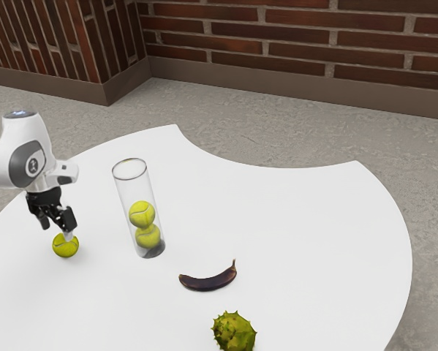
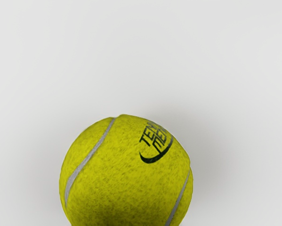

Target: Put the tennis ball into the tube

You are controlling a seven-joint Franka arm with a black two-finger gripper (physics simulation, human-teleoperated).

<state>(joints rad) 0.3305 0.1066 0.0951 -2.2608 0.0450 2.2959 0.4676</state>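
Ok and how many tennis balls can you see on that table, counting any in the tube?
3. One ball is on the table, just under the gripper. In the clear tube are a lower ball and an upper ball above it.

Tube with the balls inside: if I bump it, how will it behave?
The tube is tall and narrow-based, so a bump near its rim would probably tip it. The two balls sit in its lower part, which may steady it slightly. Its round wall suggests it could roll if it fell.
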